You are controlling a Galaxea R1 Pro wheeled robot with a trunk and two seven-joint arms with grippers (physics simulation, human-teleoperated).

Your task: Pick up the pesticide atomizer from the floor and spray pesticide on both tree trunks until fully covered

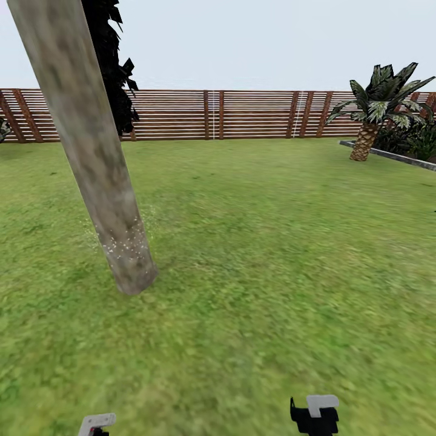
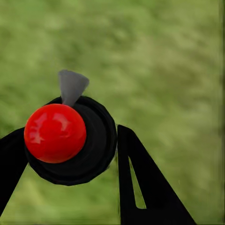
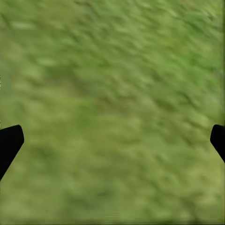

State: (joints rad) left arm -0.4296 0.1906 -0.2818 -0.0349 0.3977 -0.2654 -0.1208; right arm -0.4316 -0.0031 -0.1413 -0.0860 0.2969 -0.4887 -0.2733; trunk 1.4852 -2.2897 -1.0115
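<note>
The left claw grips the atomizer, its red cap and grey nozzle held over blurred grass, while the right claw hangs wide open with nothing between its fingers. Just ahead and to the left, a grey-brown trunk leans up from the lawn, white pesticide specks dotting its base. Beyond stand a palm and the slatted fence.
</note>
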